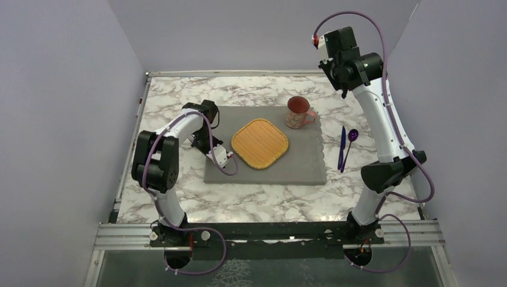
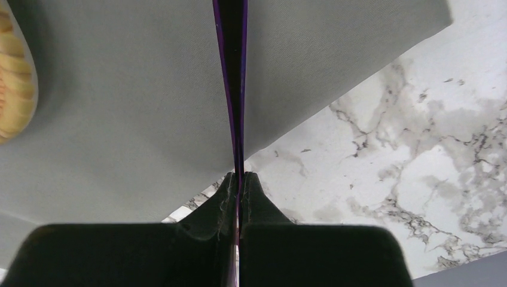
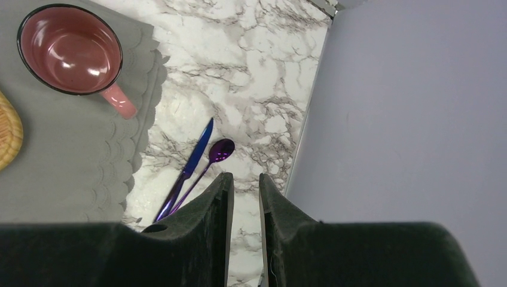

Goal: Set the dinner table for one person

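The marble dinner table (image 1: 269, 203) bears a grey scalloped placemat (image 1: 281, 167) with a woven yellow plate (image 1: 260, 143) and a pink mug (image 1: 297, 112) on it. A purple-blue knife (image 1: 342, 146) and a purple spoon (image 1: 351, 136) lie on the marble right of the mat. My left gripper (image 1: 197, 140) is low at the mat's left edge. In the left wrist view it (image 2: 240, 177) is shut on a thin purple utensil handle (image 2: 232, 72). My right gripper (image 1: 343, 89) is raised at the back right, open and empty (image 3: 246, 179).
Purple-grey walls close in the left, back and right sides. A metal rail (image 1: 269, 230) with both arm bases runs along the near edge. The right wrist view shows the mug (image 3: 72, 51), knife (image 3: 191, 164) and spoon (image 3: 220, 150) below, close to the right wall.
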Motion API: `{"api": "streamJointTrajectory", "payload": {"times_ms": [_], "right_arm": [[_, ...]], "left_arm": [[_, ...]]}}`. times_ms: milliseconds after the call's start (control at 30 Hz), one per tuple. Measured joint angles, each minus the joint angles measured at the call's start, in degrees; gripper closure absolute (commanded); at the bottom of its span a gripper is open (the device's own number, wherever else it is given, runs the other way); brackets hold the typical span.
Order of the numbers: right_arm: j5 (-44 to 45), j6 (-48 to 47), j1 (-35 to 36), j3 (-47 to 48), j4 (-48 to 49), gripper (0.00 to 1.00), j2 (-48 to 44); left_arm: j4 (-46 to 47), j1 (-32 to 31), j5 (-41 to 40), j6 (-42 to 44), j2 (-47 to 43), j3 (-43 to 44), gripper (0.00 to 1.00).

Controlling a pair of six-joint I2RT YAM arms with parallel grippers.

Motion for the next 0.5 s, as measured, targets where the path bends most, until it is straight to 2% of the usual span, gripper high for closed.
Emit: {"api": "streamJointTrajectory", "payload": {"times_ms": [267,500], "right_arm": [[0.6,0.0,0.0,0.0,0.5,0.74,0.0],[0.6,-0.1,0.0,0.0,1.2,0.74,0.3]], "left_arm": [[1.5,0.7,0.1,0.2,5.8,5.4,1.00],[3.2,0.5,0.8,0.2,7.3,6.4,1.00]]}}
